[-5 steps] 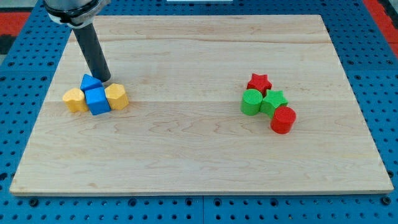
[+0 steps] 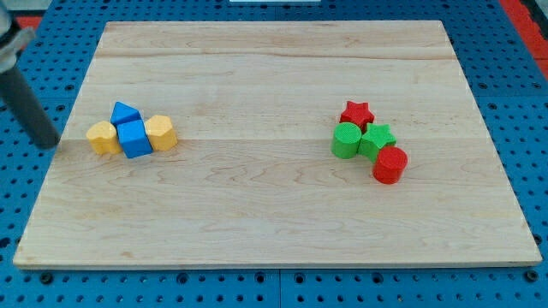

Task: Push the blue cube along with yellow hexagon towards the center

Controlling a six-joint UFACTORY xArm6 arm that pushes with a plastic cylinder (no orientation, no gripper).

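Camera view: my tip [image 2: 49, 143], a bare rod holding nothing, sits off the board's left edge; the blue cube [image 2: 134, 138] and yellow hexagon [image 2: 161, 133] lie at its three o'clock, centre beyond.

My tip [image 2: 50, 143] left of yellow hexagon [image 2: 103, 138]

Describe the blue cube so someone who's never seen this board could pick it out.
On the wooden board, find the four-block cluster near the view's left edge. The blue cube sits front and centre, between two yellow blocks; the other blue block behind it is wedge-topped, not square.
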